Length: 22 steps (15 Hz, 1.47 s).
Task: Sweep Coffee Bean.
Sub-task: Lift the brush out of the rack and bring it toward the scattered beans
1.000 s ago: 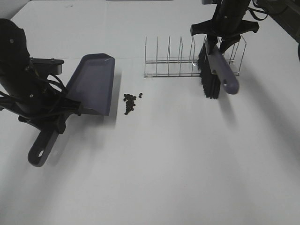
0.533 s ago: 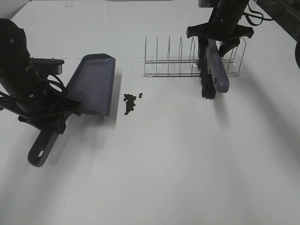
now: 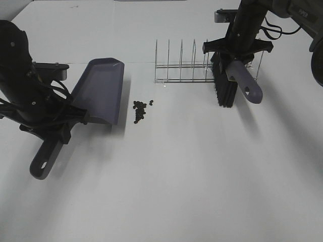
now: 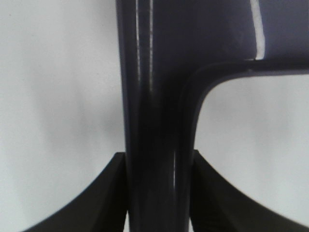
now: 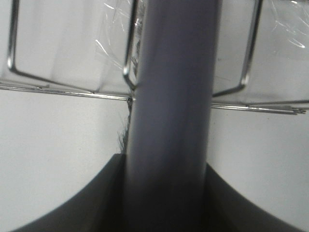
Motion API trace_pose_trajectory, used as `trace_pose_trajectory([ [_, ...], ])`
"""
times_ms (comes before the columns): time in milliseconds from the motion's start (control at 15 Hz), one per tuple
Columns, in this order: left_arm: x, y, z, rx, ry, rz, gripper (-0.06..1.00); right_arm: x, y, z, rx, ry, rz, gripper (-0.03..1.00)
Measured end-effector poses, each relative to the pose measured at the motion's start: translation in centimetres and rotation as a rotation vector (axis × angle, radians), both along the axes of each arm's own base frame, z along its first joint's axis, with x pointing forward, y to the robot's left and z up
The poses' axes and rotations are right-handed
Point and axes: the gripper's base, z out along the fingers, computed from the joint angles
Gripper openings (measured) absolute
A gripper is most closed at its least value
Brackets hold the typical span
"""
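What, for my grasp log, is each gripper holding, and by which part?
Left gripper: the dustpan, jaws shut on its handle near where it meets the pan. Right gripper: the brush, jaws shut on its handle.

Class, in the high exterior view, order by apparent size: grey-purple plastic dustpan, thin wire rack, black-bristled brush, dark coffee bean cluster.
1. grey-purple plastic dustpan and thin wire rack: too close to split
2. black-bristled brush
3. dark coffee bean cluster
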Motion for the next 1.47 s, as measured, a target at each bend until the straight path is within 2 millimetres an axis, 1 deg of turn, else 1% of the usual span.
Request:
trace_pose_trajectory([
  [133, 0.0, 0.0, 0.0, 0.000, 0.000, 0.000, 0.35, 0.0, -0.1, 0.1, -0.007, -0.002, 0.001, 0.32],
  [267, 0.0, 0.0, 0.0, 0.000, 0.000, 0.000, 0.35, -0.1, -0.1, 0.6, -0.012, -0.008, 0.001, 0.32],
  [467, 0.0, 0.0, 0.0, 0.000, 0.000, -0.001, 0.35, -0.2, -0.1, 2.6, -0.019, -0.047, -0.001, 0.31],
  [667, 0.0, 0.0, 0.0, 0.000, 0.000, -0.001, 0.35, -0.5, 0.0, 5.7, -0.009, -0.105, 0.001, 0.31],
  [800, 0.0, 0.0, 0.0, 0.000, 0.000, -0.001, 0.35, -0.8, 0.0, 7.4, 0.004, -0.134, 0.000, 0.31],
  [867, 0.0, 0.0, 0.0, 0.000, 0.000, -0.001, 0.35, -1.2, -0.1, 9.2, 0.009, -0.169, 0.001, 0.31],
  [933, 0.0, 0.0, 0.0, 0.000, 0.000, -0.001, 0.35, -1.5, -0.1, 10.5, 0.013, -0.192, 0.002, 0.31],
  [1067, 0.0, 0.0, 0.0, 0.000, 0.000, -0.001, 0.35, -2.2, 0.1, 13.2, 0.033, -0.240, 0.006, 0.31],
  [1200, 0.0, 0.0, 0.0, 0.000, 0.000, -0.001, 0.35, -3.6, 0.2, 15.5, 0.068, -0.258, 0.014, 0.31],
  [1333, 0.0, 0.0, 0.0, 0.000, 0.000, -0.001, 0.35, -5.1, 0.2, 16.1, 0.074, -0.223, 0.016, 0.31],
  [1400, 0.0, 0.0, 0.0, 0.002, -0.001, -0.003, 0.35, -7.0, -0.1, 16.1, 0.067, -0.163, 0.016, 0.31],
  [1467, 0.0, 0.0, 0.0, 0.004, -0.002, -0.005, 0.35, -7.6, -0.2, 16.1, 0.064, -0.148, 0.016, 0.31],
])
